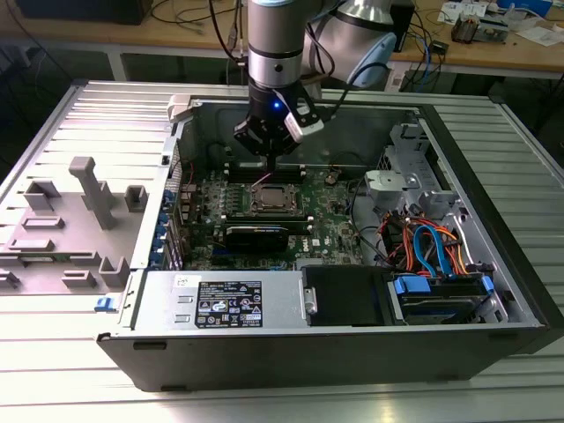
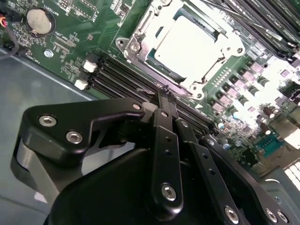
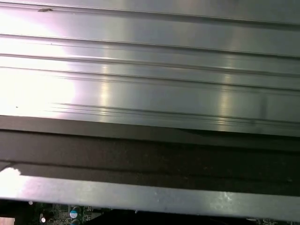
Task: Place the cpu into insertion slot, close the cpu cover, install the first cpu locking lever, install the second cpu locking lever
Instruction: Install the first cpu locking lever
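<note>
The open computer case (image 1: 493, 291) lies on its side on the ribbed metal bench (image 1: 79, 388), with the green motherboard (image 1: 330, 220) facing up. The arm (image 1: 275, 44) descends from above into the rear part of the case. The pincer (image 1: 269, 152) hangs just above the motherboard, over the long black memory slots (image 1: 256, 167) at the far edge of the board.

The cpu (image 1: 268, 199) sits in the insertion slot (image 1: 250, 201) near the middle of the board, a little nearer the camera than the pincer in the exterior view. The pincer does not touch it; a thin pink-white line runs between the pincer tip and the socket area in that view.

In the second wrist view the cpu (image 2: 187, 46) shows as a bright square metal top, seated flat. The cpu cover (image 2: 140, 35) lies down around it as a silver frame, its window exposing the metal top. The black fingers (image 2: 165, 136) of the pincer (image 2: 165, 96) point toward the memory slots (image 2: 122, 77) just beside the socket, and are pressed together with nothing between them. A round coin battery (image 2: 38, 21) sits on the board well apart from the socket.

In the exterior view, a black card (image 1: 256, 236) lies across the board just in front of the socket. A power supply (image 1: 225, 304) and a drive bay with blue cables (image 1: 436, 251) occupy the near side of the case. Grey moulded fixtures (image 1: 92, 189) stand on the bench at the exterior view's left.
</note>
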### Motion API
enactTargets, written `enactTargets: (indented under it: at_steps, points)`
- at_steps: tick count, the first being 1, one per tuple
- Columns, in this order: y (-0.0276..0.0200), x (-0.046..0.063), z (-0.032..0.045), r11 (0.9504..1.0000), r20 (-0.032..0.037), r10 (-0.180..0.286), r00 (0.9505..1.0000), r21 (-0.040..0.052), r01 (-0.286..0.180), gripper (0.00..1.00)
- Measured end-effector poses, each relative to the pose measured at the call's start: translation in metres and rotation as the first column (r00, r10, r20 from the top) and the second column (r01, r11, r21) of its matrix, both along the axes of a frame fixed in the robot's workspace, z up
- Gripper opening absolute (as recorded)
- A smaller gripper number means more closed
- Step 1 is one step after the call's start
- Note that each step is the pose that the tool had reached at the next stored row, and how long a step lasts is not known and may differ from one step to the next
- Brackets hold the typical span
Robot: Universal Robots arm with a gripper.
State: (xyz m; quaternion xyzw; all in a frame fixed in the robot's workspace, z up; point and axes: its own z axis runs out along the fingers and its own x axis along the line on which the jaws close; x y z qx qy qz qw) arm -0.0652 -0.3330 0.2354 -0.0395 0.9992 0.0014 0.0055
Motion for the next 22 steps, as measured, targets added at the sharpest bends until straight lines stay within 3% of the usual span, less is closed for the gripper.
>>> enactTargets:
  at_steps: [13,22]
  points:
    - [0.0,0.011,-0.0071,1.0,-0.0003,0.0,1.0,0.0,0.0,0.11]
    - [0.0,0.013,-0.0146,1.0,-0.0003,0.0,1.0,0.0,0.0,0.11]
